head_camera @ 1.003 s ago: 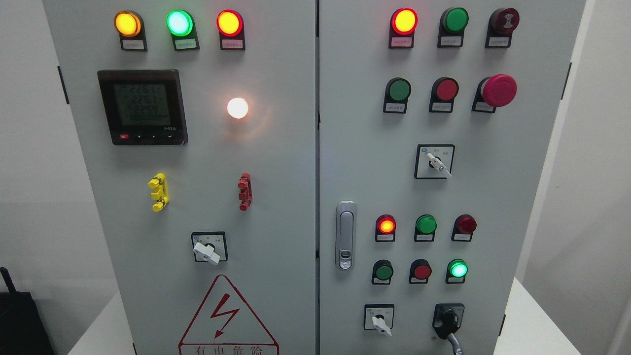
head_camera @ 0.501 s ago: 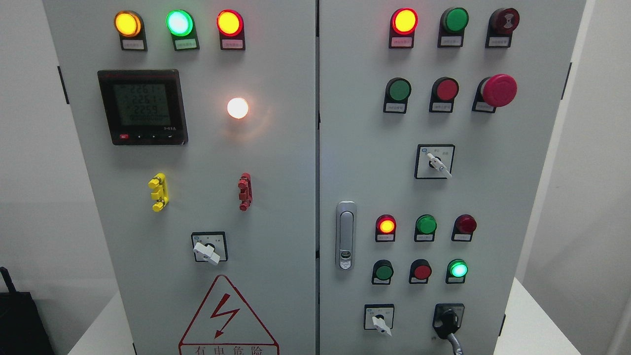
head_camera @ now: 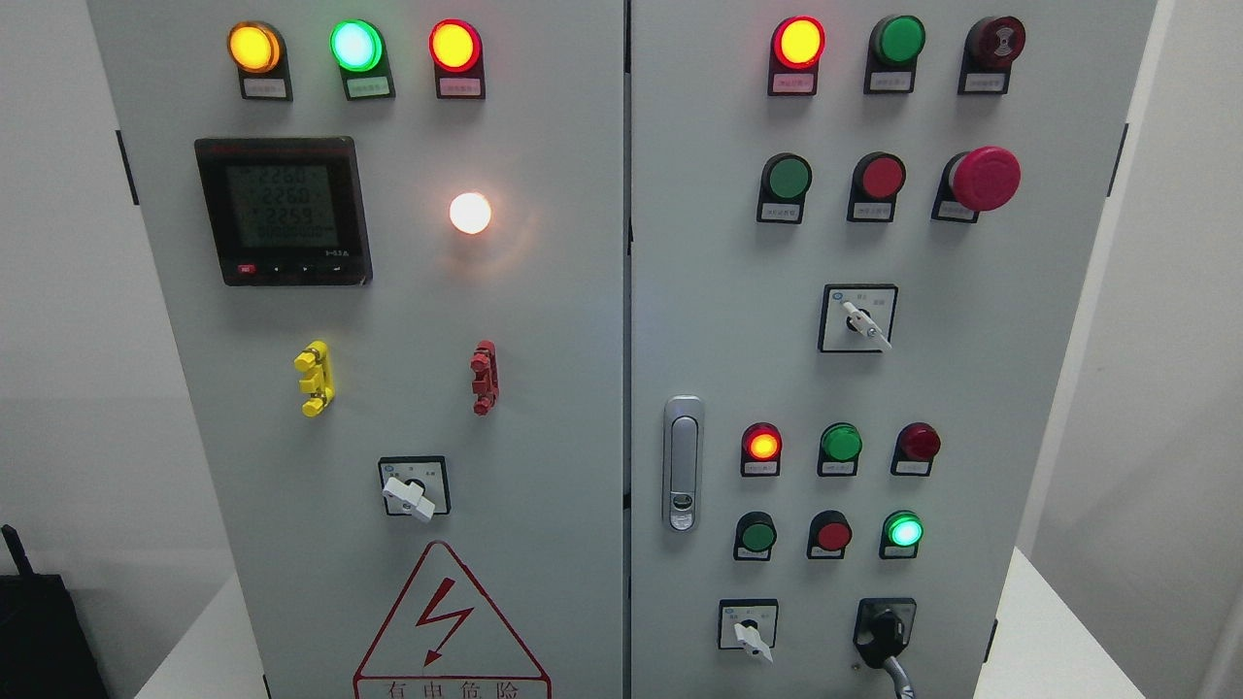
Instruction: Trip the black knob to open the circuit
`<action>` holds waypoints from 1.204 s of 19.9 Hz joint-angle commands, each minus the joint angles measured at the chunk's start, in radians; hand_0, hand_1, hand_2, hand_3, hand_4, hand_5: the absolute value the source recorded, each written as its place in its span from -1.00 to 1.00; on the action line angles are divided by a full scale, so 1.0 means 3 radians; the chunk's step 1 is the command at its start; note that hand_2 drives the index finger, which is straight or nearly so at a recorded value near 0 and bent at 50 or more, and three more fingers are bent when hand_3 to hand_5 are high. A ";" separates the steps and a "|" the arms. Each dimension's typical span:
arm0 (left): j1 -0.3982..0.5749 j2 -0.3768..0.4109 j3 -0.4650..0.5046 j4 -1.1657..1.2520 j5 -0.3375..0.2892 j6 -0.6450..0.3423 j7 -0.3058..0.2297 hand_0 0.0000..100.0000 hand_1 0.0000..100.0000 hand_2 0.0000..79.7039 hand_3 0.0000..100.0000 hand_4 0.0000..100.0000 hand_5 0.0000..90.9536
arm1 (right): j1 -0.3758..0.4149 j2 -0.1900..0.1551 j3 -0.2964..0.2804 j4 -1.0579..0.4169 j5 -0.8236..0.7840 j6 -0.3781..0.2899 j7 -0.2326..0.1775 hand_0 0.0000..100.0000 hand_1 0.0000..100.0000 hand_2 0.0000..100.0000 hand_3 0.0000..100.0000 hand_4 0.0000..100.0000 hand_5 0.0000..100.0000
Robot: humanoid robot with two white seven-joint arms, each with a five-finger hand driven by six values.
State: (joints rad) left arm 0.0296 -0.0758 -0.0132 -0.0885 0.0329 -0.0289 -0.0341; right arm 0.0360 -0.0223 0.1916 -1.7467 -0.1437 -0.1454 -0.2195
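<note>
The black knob (head_camera: 884, 631) sits at the bottom right of the right door of a grey electrical cabinet (head_camera: 621, 349), on a black square plate, with its handle pointing down and slightly right. A white-handled selector switch (head_camera: 749, 633) is just left of it. Neither of my hands shows in the head view.
The right door carries lit and unlit indicator lamps, green and red push buttons, a red mushroom stop button (head_camera: 986, 179), a white selector (head_camera: 858, 318) and a door latch (head_camera: 683, 464). The left door has a digital meter (head_camera: 283, 210), lamps, a white selector (head_camera: 409, 493) and a warning triangle (head_camera: 450, 631).
The view has shifted a couple of pixels; the meter digits flicker. Nothing on the cabinet has moved.
</note>
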 commanded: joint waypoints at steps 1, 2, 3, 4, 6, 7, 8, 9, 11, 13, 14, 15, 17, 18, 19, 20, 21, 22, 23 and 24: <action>-0.0002 -0.0003 0.0003 0.0004 0.0008 0.0004 0.0001 -0.76 -0.22 -1.00 -1.00 -1.00 -1.00 | -0.0053 -0.0008 0.0001 -0.0119 0.0004 -0.0098 0.0108 0.67 0.66 -1.00 1.00 1.00 0.88; -0.0002 -0.0003 0.0003 0.0004 0.0008 0.0004 0.0001 -0.76 -0.22 -1.00 -1.00 -1.00 -1.00 | -0.0048 -0.0008 -0.0005 -0.0119 0.0004 -0.0098 0.0108 0.68 0.66 -1.00 1.00 1.00 0.88; -0.0002 -0.0003 0.0003 0.0004 0.0008 -0.0001 0.0001 -0.76 -0.22 -1.00 -1.00 -1.00 -1.00 | -0.0048 -0.0008 -0.0015 -0.0119 -0.0001 -0.0098 0.0108 0.68 0.66 -1.00 1.00 1.00 0.88; -0.0002 -0.0003 0.0003 0.0004 0.0008 0.0004 0.0001 -0.76 -0.22 -1.00 -1.00 -1.00 -1.00 | -0.0043 -0.0008 -0.0020 -0.0119 -0.0002 -0.0098 0.0108 0.68 0.66 -1.00 1.00 1.00 0.88; -0.0002 -0.0003 0.0003 0.0004 0.0008 0.0004 0.0001 -0.76 -0.22 -1.00 -1.00 -1.00 -1.00 | -0.0028 -0.0028 -0.0025 -0.0119 -0.0002 -0.0098 0.0103 0.68 0.66 -1.00 1.00 1.00 0.87; -0.0002 -0.0003 0.0003 0.0004 0.0008 0.0004 0.0001 -0.76 -0.22 -1.00 -1.00 -1.00 -1.00 | -0.0028 -0.0033 -0.0030 -0.0119 -0.0002 -0.0098 0.0103 0.68 0.66 -1.00 1.00 1.00 0.87; -0.0002 -0.0008 0.0003 0.0004 0.0008 0.0004 0.0001 -0.76 -0.22 -1.00 -1.00 -1.00 -1.00 | -0.0028 -0.0033 -0.0045 -0.0119 -0.0002 -0.0098 0.0103 0.68 0.67 -1.00 1.00 1.00 0.87; -0.0002 -0.0003 0.0003 0.0004 0.0008 0.0004 0.0001 -0.76 -0.22 -1.00 -1.00 -1.00 -1.00 | -0.0023 -0.0038 -0.0045 -0.0119 -0.0002 -0.0103 0.0103 0.68 0.67 -1.00 1.00 1.00 0.87; -0.0007 -0.0003 0.0003 0.0004 0.0008 0.0004 0.0001 -0.76 -0.22 -1.00 -1.00 -1.00 -1.00 | -0.0023 -0.0043 -0.0051 -0.0119 -0.0002 -0.0103 0.0097 0.68 0.67 -1.00 1.00 1.00 0.87; -0.0002 -0.0003 0.0003 0.0004 0.0008 0.0004 0.0001 -0.76 -0.22 -1.00 -1.00 -1.00 -1.00 | -0.0023 -0.0064 -0.0071 -0.0119 -0.0002 -0.0103 0.0097 0.68 0.67 -1.00 1.00 1.00 0.87; -0.0002 -0.0003 0.0003 0.0004 0.0008 0.0004 0.0001 -0.76 -0.22 -1.00 -1.00 -1.00 -1.00 | -0.0023 -0.0064 -0.0086 -0.0119 -0.0007 -0.0103 0.0097 0.68 0.67 -1.00 1.00 1.00 0.87; -0.0002 -0.0003 0.0003 0.0004 0.0008 -0.0001 0.0001 -0.76 -0.22 -1.00 -1.00 -1.00 -1.00 | -0.0023 -0.0069 -0.0091 -0.0119 -0.0007 -0.0103 0.0097 0.68 0.67 -1.00 1.00 1.00 0.87; -0.0002 -0.0003 0.0003 0.0004 0.0008 0.0004 0.0001 -0.76 -0.22 -1.00 -1.00 -1.00 -1.00 | -0.0023 -0.0079 -0.0102 -0.0119 -0.0007 -0.0103 0.0097 0.69 0.68 -1.00 1.00 1.00 0.87; -0.0002 -0.0003 0.0003 0.0004 0.0008 -0.0001 0.0001 -0.76 -0.22 -1.00 -1.00 -1.00 -1.00 | -0.0023 -0.0079 -0.0102 -0.0119 -0.0007 -0.0103 0.0097 0.69 0.68 -1.00 1.00 1.00 0.87; -0.0002 -0.0003 0.0003 0.0004 0.0008 0.0004 0.0001 -0.76 -0.22 -1.00 -1.00 -1.00 -1.00 | -0.0023 -0.0079 -0.0107 -0.0119 -0.0012 -0.0103 0.0097 0.69 0.68 -1.00 1.00 1.00 0.87; -0.0002 -0.0003 0.0003 0.0004 0.0008 0.0004 0.0001 -0.76 -0.22 -1.00 -1.00 -1.00 -1.00 | -0.0018 -0.0079 -0.0112 -0.0114 -0.0007 -0.0103 0.0097 0.69 0.68 -1.00 1.00 1.00 0.87; -0.0002 -0.0003 0.0003 0.0004 0.0008 -0.0001 0.0001 -0.76 -0.22 -1.00 -1.00 -1.00 -1.00 | -0.0013 -0.0079 -0.0112 -0.0114 -0.0007 -0.0103 0.0092 0.69 0.69 -1.00 1.00 1.00 0.87; -0.0002 -0.0003 0.0003 0.0004 0.0008 0.0004 0.0001 -0.76 -0.22 -1.00 -1.00 -1.00 -1.00 | -0.0002 -0.0079 -0.0117 -0.0114 -0.0007 -0.0103 0.0097 0.69 0.69 -1.00 1.00 1.00 0.87; -0.0002 -0.0003 0.0003 0.0004 0.0008 0.0004 0.0001 -0.76 -0.22 -1.00 -1.00 -1.00 -1.00 | -0.0002 -0.0079 -0.0117 -0.0109 -0.0012 -0.0103 0.0092 0.69 0.69 -1.00 1.00 1.00 0.87; -0.0007 -0.0003 0.0003 0.0004 0.0008 -0.0001 0.0001 -0.76 -0.22 -1.00 -1.00 -1.00 -1.00 | 0.0003 -0.0079 -0.0122 -0.0109 -0.0012 -0.0103 0.0092 0.69 0.69 -1.00 1.00 1.00 0.87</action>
State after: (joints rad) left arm 0.0296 -0.0758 -0.0132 -0.0885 0.0329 -0.0288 -0.0341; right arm 0.0424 -0.0445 0.1571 -1.7473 -0.1466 -0.1562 -0.2076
